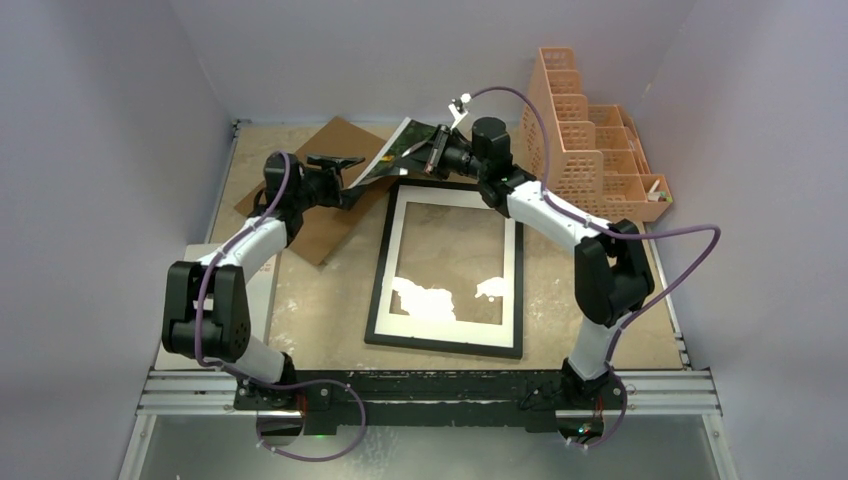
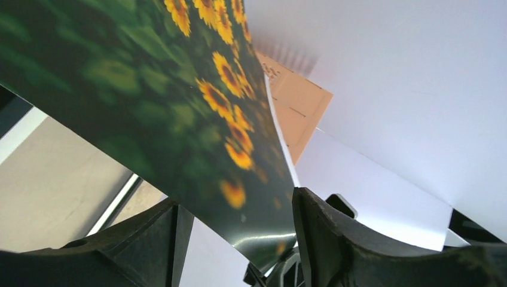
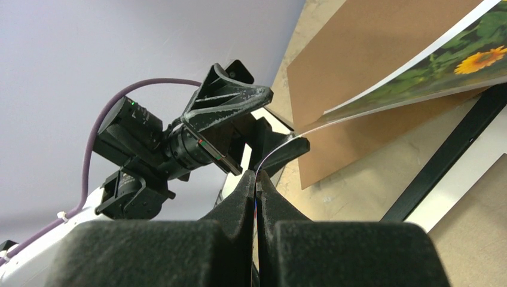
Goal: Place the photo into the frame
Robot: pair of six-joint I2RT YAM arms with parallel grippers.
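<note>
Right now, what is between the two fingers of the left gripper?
The photo hangs between the open left gripper's fingers, in the left wrist view.

- peach mesh organizer (image 1: 590, 150): stepped compartments, far right, against the wall. Small white item in its lowest compartment, can't tell what.
- plain brown backing board (image 1: 325, 235): flat on the table, far left, turned at an angle.
- pale flat panel (image 1: 270, 300): near left edge, partly hidden.
- table (image 1: 300, 325): beige top, scuffed with white patches.
- metal rail (image 1: 450, 395): runs along the near edge.
- pale walls (image 1: 100, 150): close in on three sides.
</note>
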